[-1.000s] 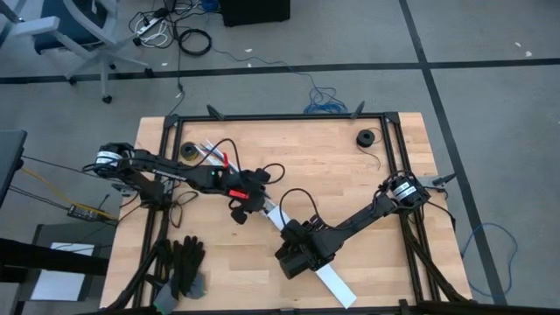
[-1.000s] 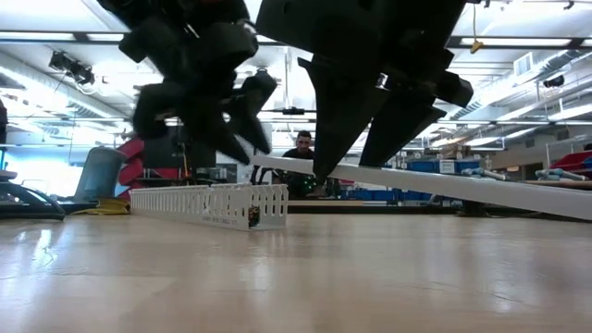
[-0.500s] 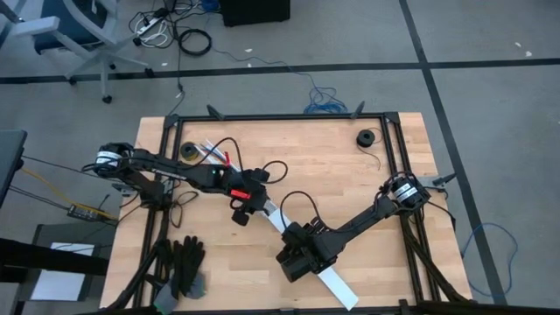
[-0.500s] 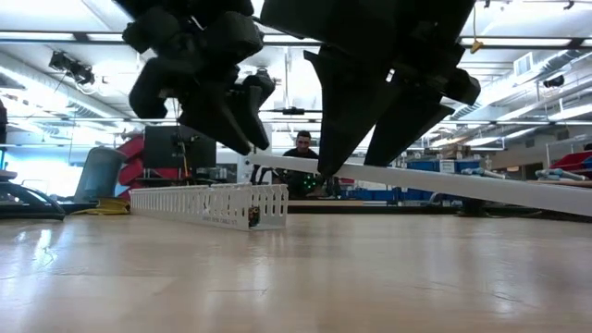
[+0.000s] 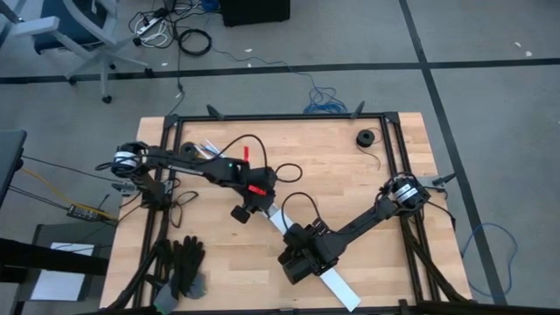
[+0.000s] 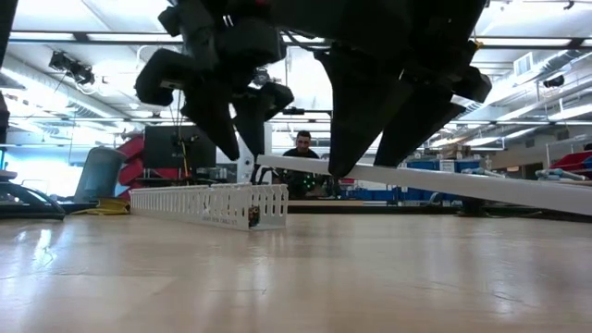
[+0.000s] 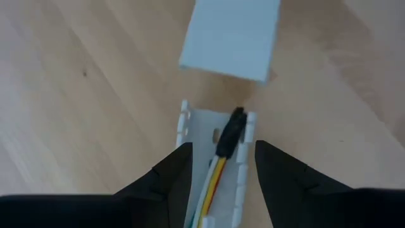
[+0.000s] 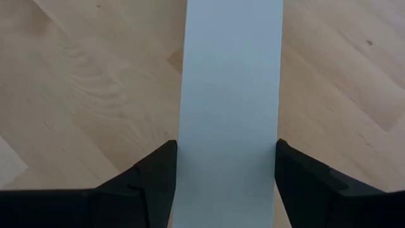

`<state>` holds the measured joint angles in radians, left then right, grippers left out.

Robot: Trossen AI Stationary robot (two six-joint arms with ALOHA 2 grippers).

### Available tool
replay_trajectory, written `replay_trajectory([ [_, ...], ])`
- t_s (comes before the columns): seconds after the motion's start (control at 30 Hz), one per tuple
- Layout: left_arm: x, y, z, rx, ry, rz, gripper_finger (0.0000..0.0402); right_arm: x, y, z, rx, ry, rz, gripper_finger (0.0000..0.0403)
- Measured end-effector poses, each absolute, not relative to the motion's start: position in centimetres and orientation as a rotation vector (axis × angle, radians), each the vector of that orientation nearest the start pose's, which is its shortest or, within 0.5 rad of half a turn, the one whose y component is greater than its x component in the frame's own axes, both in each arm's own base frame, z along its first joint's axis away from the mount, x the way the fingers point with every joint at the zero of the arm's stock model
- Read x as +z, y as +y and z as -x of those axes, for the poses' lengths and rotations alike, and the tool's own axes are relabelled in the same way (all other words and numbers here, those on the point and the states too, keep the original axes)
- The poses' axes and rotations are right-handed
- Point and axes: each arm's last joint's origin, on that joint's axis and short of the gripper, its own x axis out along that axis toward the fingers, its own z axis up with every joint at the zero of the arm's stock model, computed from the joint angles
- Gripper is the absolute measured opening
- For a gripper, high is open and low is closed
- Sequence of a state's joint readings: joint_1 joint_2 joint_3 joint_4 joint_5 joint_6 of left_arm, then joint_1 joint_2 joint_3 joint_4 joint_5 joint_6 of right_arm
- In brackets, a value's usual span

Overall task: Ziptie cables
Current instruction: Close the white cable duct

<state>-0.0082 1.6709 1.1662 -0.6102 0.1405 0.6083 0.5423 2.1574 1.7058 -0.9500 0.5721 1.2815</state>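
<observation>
A white slotted channel point(image 6: 208, 205) lies flat on the table. The cables point(image 7: 212, 183), yellow, red and pale, run along inside it and end in a dark plug point(image 7: 229, 130). My left gripper point(image 7: 221, 149) hangs open over the channel's near end, one finger to each side. The low view shows its fingertips point(image 6: 245, 153) above the channel's top. Just beyond that end is a flat white strip point(image 5: 337, 287). My right gripper point(image 5: 296, 262) is shut on this strip. My right gripper pinches the flat white strip by its two long edges point(image 8: 183, 158) between its two fingers, about midway along. The fingers slant down from above and lie across it. The strip is tilted, its far end point(image 6: 264, 164) raised above the channel's top.
Black gloves point(image 5: 184, 267) lie at the near left corner. A tape roll point(image 5: 188, 151) sits far left and a black spool point(image 5: 365, 137) far right. Black frame rails point(image 5: 280, 116) edge the table. A person point(image 6: 302, 148) sits beyond the far side.
My left gripper has turned a little in place over the channel's end. The channel has stayed where it was; the strip and my right gripper have shifted slightly to the right.
</observation>
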Motion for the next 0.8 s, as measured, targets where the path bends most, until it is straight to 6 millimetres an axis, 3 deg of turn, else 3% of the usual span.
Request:
replay_trajectory([
  [0.2,21.38,-0.67,-33.01,-0.478,1.056,-0.462,0.0157,17.97,21.05,-37.28,-0.713,0.925,-0.384,0.0223],
  [0.57,21.39,-0.59,-33.03,-0.461,1.058,-0.495,0.024,17.97,21.13,-37.18,-0.717,0.921,-0.383,0.0222],
  [0.8,21.13,-0.69,-33.4,-0.485,1.033,-0.494,0.0249,17.97,21.11,-37.19,-0.717,0.921,-0.382,0.0221],
])
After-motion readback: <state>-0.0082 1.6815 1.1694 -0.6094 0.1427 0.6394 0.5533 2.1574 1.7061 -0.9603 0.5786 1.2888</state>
